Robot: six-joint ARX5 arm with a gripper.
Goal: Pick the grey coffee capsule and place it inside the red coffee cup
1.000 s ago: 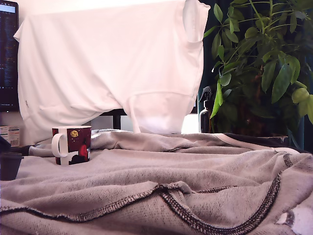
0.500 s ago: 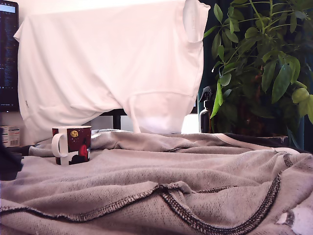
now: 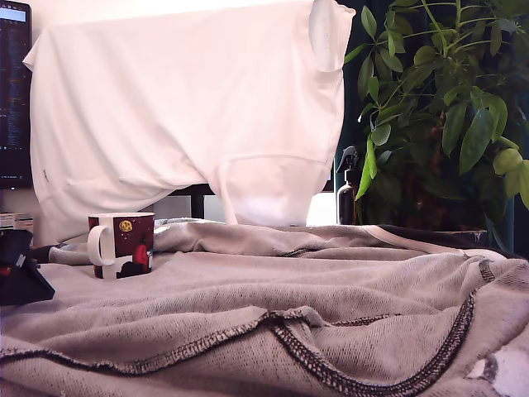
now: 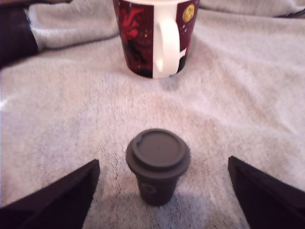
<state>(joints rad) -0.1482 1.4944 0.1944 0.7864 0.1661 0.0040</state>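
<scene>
between the spread jaws of the gripper (image 4: 162, 191) sits the grey coffee capsule (image 4: 157, 164), upright on cloth, untouched; pre-grasp step, nxt: lower, pinch, lift twd red coffee cup (image 4: 155, 36).

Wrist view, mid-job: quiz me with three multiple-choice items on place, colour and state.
1. Where is the grey coffee capsule?
A. inside the mug
B. on the cloth between the fingers
C. on the mug's rim
2. What colour is the red coffee cup's handle?
A. white
B. black
C. yellow
3. How is the gripper?
A. shut on the capsule
B. shut, empty
C. open

Answers: 1 B, it stands upright on the grey cloth, short of the mug. 2 A, the handle is plainly white. 3 C, both fingers stand clear of the capsule.
</scene>
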